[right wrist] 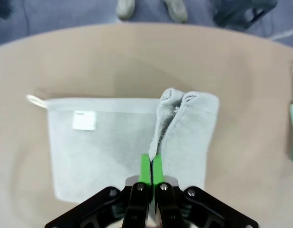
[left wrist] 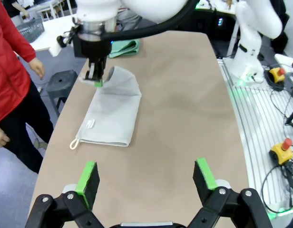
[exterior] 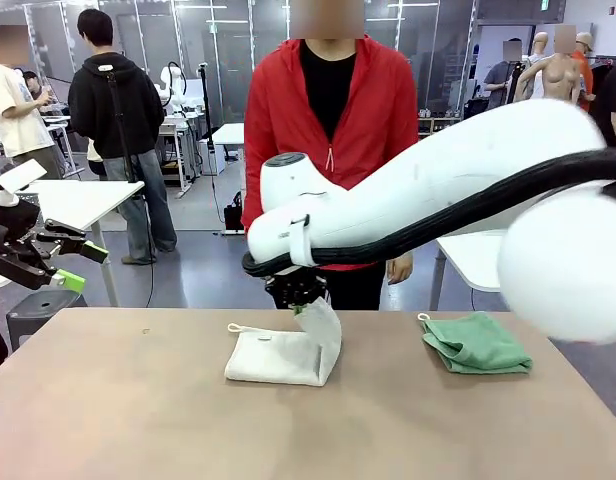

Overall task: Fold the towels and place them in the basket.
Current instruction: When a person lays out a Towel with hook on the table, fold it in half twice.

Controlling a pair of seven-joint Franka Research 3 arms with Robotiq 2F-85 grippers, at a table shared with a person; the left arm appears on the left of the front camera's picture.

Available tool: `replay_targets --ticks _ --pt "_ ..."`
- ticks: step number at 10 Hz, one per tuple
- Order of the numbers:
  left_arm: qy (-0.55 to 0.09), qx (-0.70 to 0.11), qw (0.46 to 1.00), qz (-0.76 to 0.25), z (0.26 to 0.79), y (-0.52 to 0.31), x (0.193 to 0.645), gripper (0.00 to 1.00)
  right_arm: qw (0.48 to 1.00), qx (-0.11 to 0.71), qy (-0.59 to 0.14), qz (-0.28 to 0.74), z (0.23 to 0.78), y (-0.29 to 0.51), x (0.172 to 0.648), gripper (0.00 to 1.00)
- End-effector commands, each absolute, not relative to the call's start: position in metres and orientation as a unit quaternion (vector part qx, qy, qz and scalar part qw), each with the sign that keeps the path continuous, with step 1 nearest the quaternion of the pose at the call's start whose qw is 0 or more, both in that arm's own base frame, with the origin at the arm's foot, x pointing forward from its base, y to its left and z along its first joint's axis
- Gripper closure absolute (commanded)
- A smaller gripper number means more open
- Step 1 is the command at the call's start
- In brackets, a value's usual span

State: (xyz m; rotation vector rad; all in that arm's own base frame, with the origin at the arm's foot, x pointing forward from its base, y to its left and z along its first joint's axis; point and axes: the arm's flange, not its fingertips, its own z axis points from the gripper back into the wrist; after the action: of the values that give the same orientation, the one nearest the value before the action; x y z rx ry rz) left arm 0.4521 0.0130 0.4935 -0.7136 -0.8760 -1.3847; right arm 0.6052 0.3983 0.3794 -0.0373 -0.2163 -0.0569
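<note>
A: The front view has the green towel (exterior: 476,343) folded at the table's (exterior: 108,420) right; the right wrist view gives just its edge.

B: And the white towel (right wrist: 108,142)?

A: Mid-table, one end lifted, pinched in the right gripper's (right wrist: 151,167) closed pads. A small white tag (right wrist: 84,120) shows, its print unreadable. The left gripper (left wrist: 146,180) hangs open above bare tabletop.

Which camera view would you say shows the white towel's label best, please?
The right wrist view: the label faces the camera squarely on the white towel. The left wrist view shows it small and sideways; in the front view I cannot make it out.
</note>
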Motion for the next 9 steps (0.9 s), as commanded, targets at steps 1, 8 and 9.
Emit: replay_targets --ticks 1,8,9 --pt "-0.384 -0.312 0.626 -0.603 0.494 0.014 0.452 0.00 0.994 -0.014 -0.102 -0.042 0.379 0.429 0.625 1.00" --pt "-0.384 -0.312 0.626 -0.603 0.494 0.014 0.452 0.00 0.996 0.015 -0.085 0.003 0.354 0.471 0.617 1.00" --pt "-0.384 -0.312 0.626 -0.603 0.494 0.014 0.452 0.00 0.996 0.025 -0.088 0.008 0.351 0.476 0.616 1.00"
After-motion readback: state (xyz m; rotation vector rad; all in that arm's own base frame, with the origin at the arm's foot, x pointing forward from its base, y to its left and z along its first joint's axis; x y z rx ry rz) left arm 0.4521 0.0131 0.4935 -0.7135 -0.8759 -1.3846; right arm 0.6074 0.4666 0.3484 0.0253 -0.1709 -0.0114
